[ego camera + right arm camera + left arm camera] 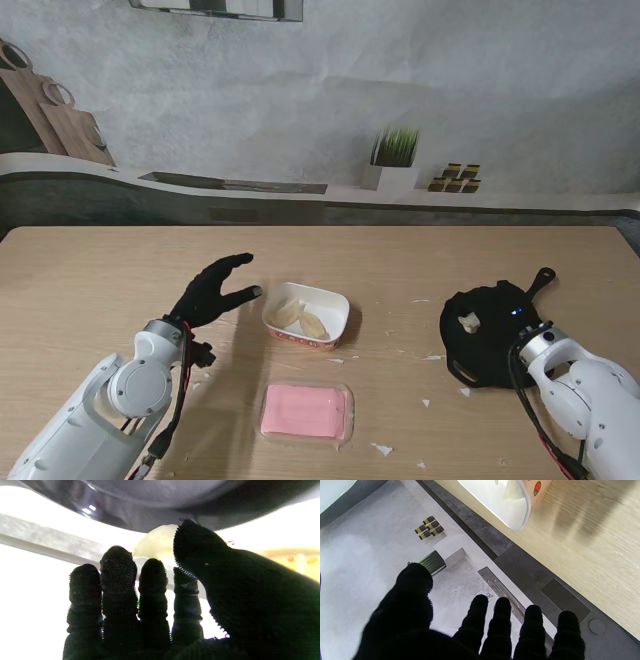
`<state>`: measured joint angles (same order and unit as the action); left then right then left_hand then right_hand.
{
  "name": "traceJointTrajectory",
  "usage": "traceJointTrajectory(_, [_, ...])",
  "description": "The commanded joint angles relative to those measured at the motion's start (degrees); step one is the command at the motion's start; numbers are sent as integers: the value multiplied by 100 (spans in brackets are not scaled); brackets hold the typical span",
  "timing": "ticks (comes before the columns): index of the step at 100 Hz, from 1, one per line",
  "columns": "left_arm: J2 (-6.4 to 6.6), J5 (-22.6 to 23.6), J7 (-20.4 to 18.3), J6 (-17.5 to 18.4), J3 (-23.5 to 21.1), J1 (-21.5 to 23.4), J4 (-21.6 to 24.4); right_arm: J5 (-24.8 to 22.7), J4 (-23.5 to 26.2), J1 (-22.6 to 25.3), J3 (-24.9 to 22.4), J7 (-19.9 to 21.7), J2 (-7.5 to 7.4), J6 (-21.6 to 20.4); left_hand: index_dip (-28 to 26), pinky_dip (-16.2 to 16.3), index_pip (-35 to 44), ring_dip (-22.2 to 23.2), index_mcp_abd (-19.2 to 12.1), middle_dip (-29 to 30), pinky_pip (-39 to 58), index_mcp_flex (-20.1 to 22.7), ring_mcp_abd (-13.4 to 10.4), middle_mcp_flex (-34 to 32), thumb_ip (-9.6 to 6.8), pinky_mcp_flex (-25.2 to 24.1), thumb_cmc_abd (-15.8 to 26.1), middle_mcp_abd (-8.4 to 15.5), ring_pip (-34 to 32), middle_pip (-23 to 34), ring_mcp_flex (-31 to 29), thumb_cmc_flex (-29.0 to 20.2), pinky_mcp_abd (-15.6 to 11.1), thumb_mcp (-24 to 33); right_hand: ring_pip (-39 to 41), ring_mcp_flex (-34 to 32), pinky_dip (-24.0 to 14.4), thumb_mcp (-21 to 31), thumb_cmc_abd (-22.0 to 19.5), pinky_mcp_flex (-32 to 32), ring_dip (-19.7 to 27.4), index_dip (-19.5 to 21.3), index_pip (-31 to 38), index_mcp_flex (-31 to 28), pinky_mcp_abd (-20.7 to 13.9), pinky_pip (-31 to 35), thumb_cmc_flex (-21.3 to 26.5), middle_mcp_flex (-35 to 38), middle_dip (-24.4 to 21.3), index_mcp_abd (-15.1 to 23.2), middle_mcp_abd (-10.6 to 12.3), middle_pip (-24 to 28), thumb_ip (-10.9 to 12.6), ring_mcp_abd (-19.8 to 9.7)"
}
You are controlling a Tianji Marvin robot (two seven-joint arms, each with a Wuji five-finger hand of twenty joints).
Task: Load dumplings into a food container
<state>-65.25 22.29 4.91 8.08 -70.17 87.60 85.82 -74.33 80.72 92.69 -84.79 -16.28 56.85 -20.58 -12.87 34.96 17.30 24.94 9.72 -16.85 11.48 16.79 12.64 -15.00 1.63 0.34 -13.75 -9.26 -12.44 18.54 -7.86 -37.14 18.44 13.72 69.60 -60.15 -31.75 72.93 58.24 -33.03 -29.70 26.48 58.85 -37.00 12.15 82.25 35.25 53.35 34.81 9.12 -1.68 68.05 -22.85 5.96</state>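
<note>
Right now the left hand (212, 290) hovers over the wooden table (90, 290) just left of the white paper tray (335, 300), its black-gloved fingers (500, 620) spread apart and holding nothing. Two pale dumplings (300, 317) lie side by side inside that tray, which stands near the middle of the table. Nearer to me, a pink lid (306, 411) lies flat on the wood, apart from the tray. Over on the right, the right hand (492, 335) moves over a dark frying pan (535, 282). From its wrist, the thumb (200, 545) and fingers close around another dumpling (157, 542), a pale lump pinched above the pan. Small white scraps (382, 449) dot the table.
</note>
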Motion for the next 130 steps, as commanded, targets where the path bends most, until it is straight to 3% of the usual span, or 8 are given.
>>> traceJointTrajectory(1, [-21, -8, -78, 22, 7, -8, 9, 113, 306, -132, 100, 168, 104, -53, 60, 31, -47, 67, -51, -46, -201, 36, -16, -12, -127, -58, 200, -16, -52, -37, -99, -45, 85, -107, 156, -80, -116, 760, -272, 92, -12, 528, 1081, -826, 191, 192, 262, 81, 61, 441, -121, -20, 343, 177])
traceJointTrajectory(18, [-23, -6, -54, 67, -49, 19, 22, 623, 567, -597, 610, 693, 190, -178, 61, 29, -49, 66, -49, -45, -203, 33, -14, -15, -127, -60, 203, -25, -50, -39, -93, -45, 84, -108, 175, -59, -120, 745, -301, 108, -1, 545, 1075, -815, 185, 182, 256, 62, 84, 447, -118, -25, 344, 163])
traceJointTrajectory(40, [-32, -23, -4, 130, -145, 57, 23, 1338, 539, -1428, 1699, 1226, 289, 21, 62, 28, -50, 66, -37, -46, -199, 39, -1, -17, -128, -51, 197, -33, -54, -38, -93, -58, 87, -106, 191, -41, -121, 727, -353, 121, 1, 602, 1069, -765, 138, 166, 226, 40, 121, 510, -65, -14, 349, 113])
traceJointTrajectory(62, [-34, -33, 12, 108, -209, 144, 122, 1909, 104, -2220, 2915, 1232, 425, 432, 59, 27, -46, 65, -46, -47, -197, 36, -13, -15, -128, -42, 201, -24, -57, -36, -90, -59, 89, -103, 204, -5, -120, 690, -415, 147, -2, 648, 1067, -737, 100, 148, 236, 6, 139, 527, -63, -7, 366, 95])
traceJointTrajectory(86, [-36, -39, 21, 55, -248, 217, 211, 2266, -579, -2889, 3931, 1008, 581, 858, 61, 25, -48, 62, -51, -49, -197, 43, -21, -33, -127, -41, 200, -28, -58, -30, -92, -57, 82, -107, 222, 32, -124, 668, -438, 179, -2, 667, 1043, -729, 52, 150, 234, -25, 133, 592, -50, -3, 380, 86])
traceJointTrajectory(104, [-37, -41, 25, 45, -250, 215, 209, 2370, -935, -3177, 4383, 895, 650, 970, 62, 24, -49, 62, -45, -46, -196, 48, -14, -30, -128, -37, 199, -36, -60, -37, -93, -65, 86, -102, 210, 137, -96, 575, -549, 272, 22, 691, 1038, -659, -39, 85, 220, -124, 116, 707, 15, 16, 415, 26])
traceJointTrajectory(119, [-35, -47, 4, 17, -233, 197, 197, 2278, -1058, -3293, 4537, 876, 626, 845, 61, 24, -48, 61, -47, -46, -196, 59, -17, -34, -127, -37, 197, -33, -59, -38, -91, -63, 89, -104, 105, 463, -32, 401, -749, 530, 108, 735, 1006, -478, -274, -48, 144, -396, -23, 1024, 264, 73, 479, -106])
traceJointTrajectory(130, [-33, -52, -11, 2, -219, 184, 189, 2099, -1035, -3322, 4562, 958, 562, 779, 62, 24, -50, 61, -40, -46, -195, 61, -11, -33, -127, -36, 196, -35, -60, -40, -90, -67, 85, -100, -421, 1044, 32, 267, -851, 888, -95, 298, 770, 270, -402, -224, -248, -1069, -409, 712, 292, -41, 466, -169])
